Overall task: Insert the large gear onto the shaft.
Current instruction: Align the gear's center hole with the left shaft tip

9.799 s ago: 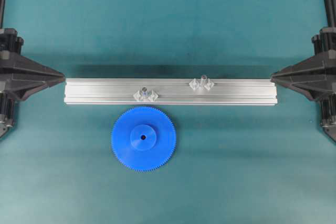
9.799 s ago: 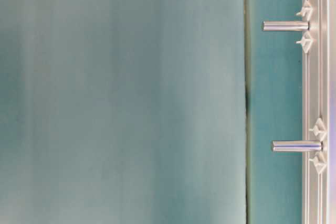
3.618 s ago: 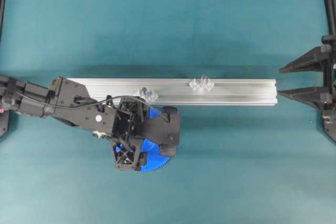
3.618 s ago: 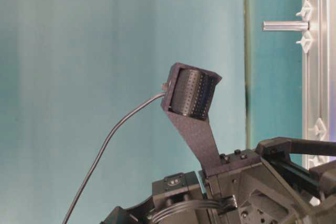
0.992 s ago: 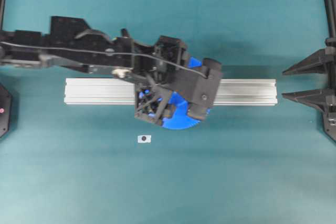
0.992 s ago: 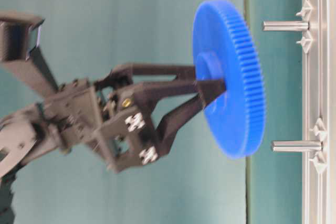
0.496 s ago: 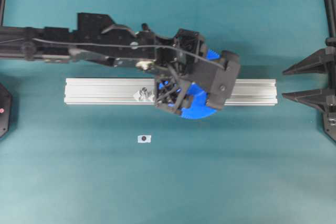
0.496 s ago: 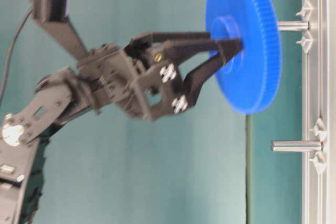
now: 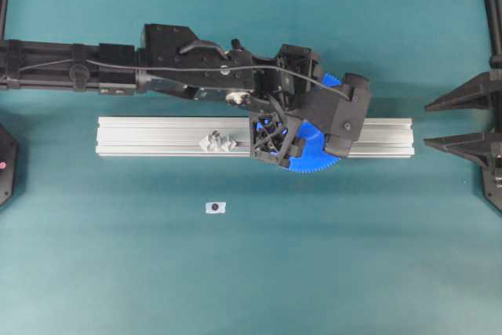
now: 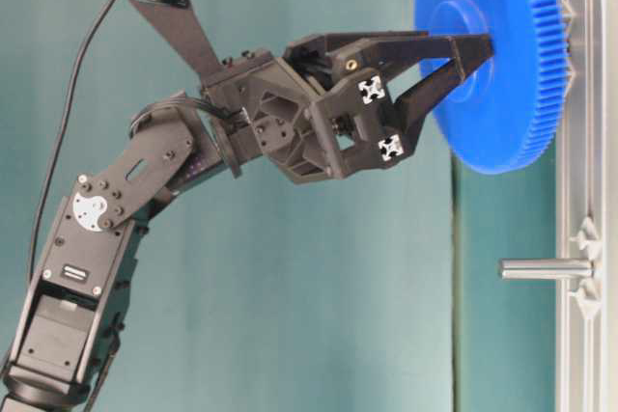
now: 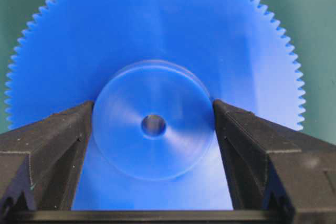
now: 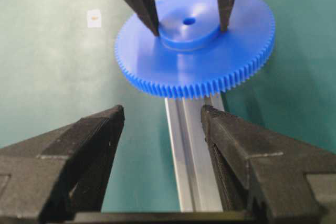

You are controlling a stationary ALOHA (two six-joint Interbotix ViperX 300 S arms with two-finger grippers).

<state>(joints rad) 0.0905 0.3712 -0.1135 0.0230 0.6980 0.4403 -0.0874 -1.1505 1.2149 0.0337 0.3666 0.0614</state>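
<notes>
Over the aluminium rail [image 9: 157, 137]: large gear [image 10: 502, 55], gripped by its hub in the left claw [image 11: 153, 129], held tilted just above the rail. Shaft hidden behind gear; seating unconfirmed, release pending. Right claw [image 12: 160, 145]: open, empty, well apart.

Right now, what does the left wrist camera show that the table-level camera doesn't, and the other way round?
Of the two, only the left wrist view shows the large gear's small centre hole and both tool fingers pressed against opposite sides of the raised hub.

Of the two, only the table-level view shows the aluminium rail, the free post standing on it, the arm behind the left tool, and how close the gear sits to the rail.

Both show the blue toothed gear gripped by its hub in the left tool, over the green table.
</notes>
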